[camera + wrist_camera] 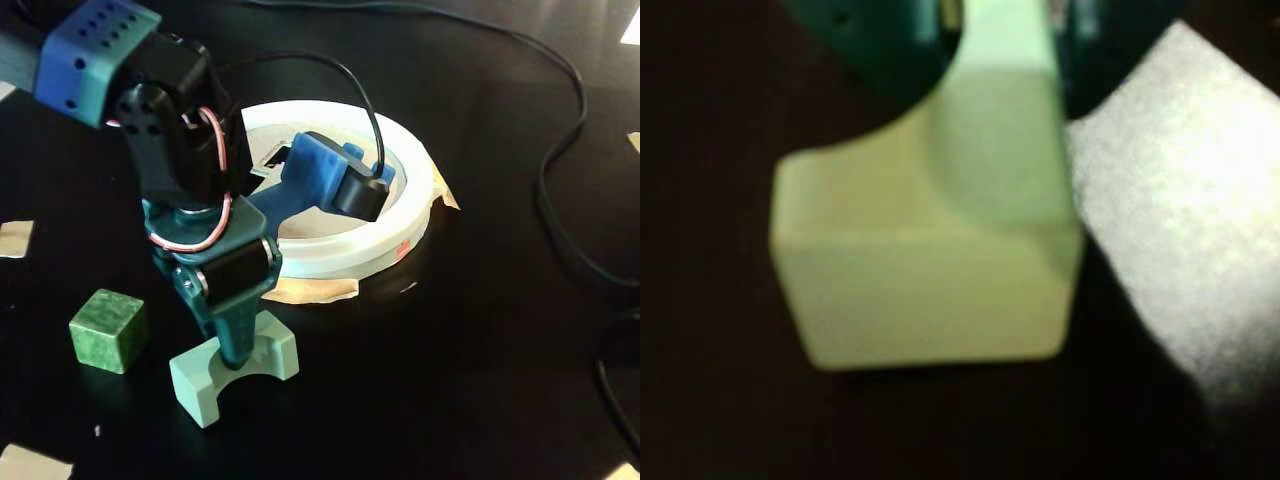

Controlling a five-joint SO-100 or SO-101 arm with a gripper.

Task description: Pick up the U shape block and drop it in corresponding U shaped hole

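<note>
The pale mint-green U shape block (200,385) stands on the black table with its notch facing away from the disc, in front of it. It fills the wrist view (930,280). My gripper (240,355) points down onto it. One dark jaw sits in the notch and the other behind the block's middle, so that part fills the gap between them in the wrist view (1005,40). The tan disc with a white rim (330,255) lies just behind. My arm and its blue camera mount cover most of the disc, so the U shaped hole is hidden.
A darker marbled green cube (108,330) sits left of the block. Black cables (560,150) run across the table's right side. Tan paper scraps lie at the left edge (15,238) and under the rim (310,290). A pale patch (1180,200) shows right of the block.
</note>
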